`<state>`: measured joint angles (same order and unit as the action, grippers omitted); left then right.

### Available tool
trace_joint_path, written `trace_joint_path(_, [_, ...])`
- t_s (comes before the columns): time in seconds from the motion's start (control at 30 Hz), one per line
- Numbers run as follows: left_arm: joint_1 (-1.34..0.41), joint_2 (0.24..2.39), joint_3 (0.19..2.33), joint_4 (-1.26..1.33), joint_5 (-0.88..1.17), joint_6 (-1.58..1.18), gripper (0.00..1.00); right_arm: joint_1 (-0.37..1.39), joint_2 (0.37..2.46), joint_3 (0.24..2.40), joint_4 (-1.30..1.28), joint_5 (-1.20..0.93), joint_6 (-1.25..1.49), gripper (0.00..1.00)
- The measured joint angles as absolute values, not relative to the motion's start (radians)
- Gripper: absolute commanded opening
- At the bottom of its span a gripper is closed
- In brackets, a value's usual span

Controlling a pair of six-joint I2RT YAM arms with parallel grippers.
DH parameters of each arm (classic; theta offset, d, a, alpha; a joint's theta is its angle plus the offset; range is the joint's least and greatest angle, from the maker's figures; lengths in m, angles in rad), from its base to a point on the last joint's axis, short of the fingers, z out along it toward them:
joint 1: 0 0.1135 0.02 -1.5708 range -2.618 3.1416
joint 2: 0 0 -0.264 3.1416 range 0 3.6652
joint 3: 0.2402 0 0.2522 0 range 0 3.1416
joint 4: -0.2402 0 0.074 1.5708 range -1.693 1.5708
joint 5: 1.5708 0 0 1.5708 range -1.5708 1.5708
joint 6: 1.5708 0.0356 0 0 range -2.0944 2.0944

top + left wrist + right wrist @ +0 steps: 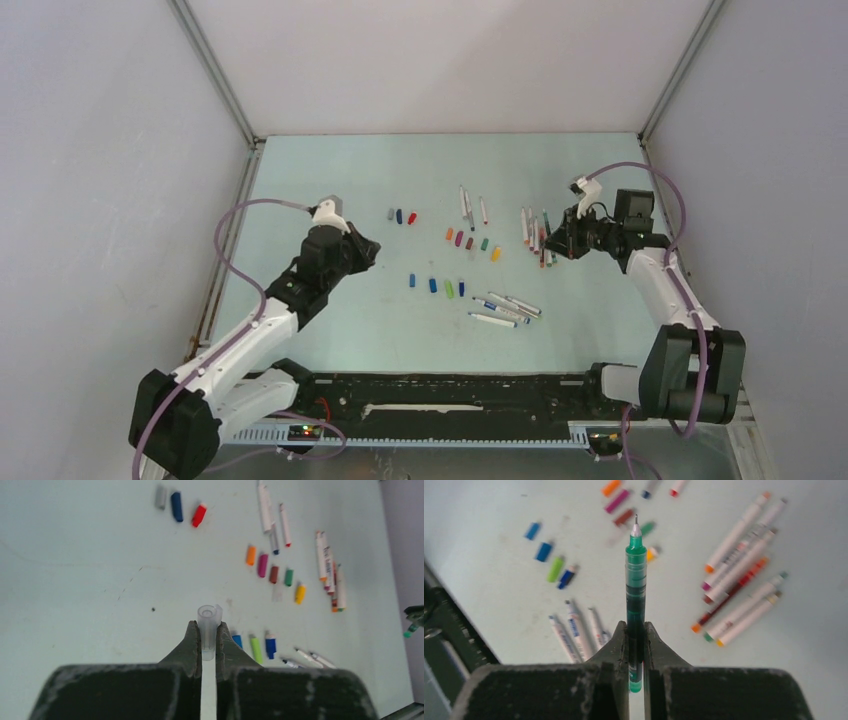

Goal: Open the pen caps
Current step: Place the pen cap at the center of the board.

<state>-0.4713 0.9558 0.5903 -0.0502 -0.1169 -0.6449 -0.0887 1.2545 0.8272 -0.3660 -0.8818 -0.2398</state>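
Left end effector [208, 630] tight on cap [208, 617]; right end effector [636, 630] on pen [636, 570] near wall [760, 150]

Left tool [374, 250] contents too small to tell in top view.

A pale green table [300, 180] fills the walled cell. The left gripper [370, 250] hangs over the table's left half. The right gripper [558, 243] hangs over its right side, just beside a bundle of long white pens [533, 230]. What either gripper holds is too small to tell.

Short plastic pen caps lie between the grippers:
- **Far row:** a grey cap [391, 214], a blue cap [400, 215] and a red cap [412, 217].
- **Slanting middle row:** an orange cap [449, 234], magenta cap [459, 239], brown cap [469, 243], green cap [484, 243] and yellow cap [495, 254].
- **Near row:** two blue caps [412, 280], a lime cap [449, 289] and a dark blue cap [461, 288].

Three far white pens [467, 205] lie beyond the middle row. A fanned group of near white pens [505, 308] lies to the right of the near row.
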Motion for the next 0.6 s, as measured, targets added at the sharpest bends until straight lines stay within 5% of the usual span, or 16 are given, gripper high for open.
trace_joint_path(0.33, [-0.426, 1.069, 0.585, -0.110, -0.108, -0.655, 0.00, -0.125, 1.318, 0.827, -0.344, -0.627, -0.168, 0.01])
trace_joint_path(0.6, [-0.418, 1.329, 0.698, -0.067, 0.110, -0.595, 0.00, -0.034, 1.448, 0.958, -0.345, -0.598, -0.035, 0.03])
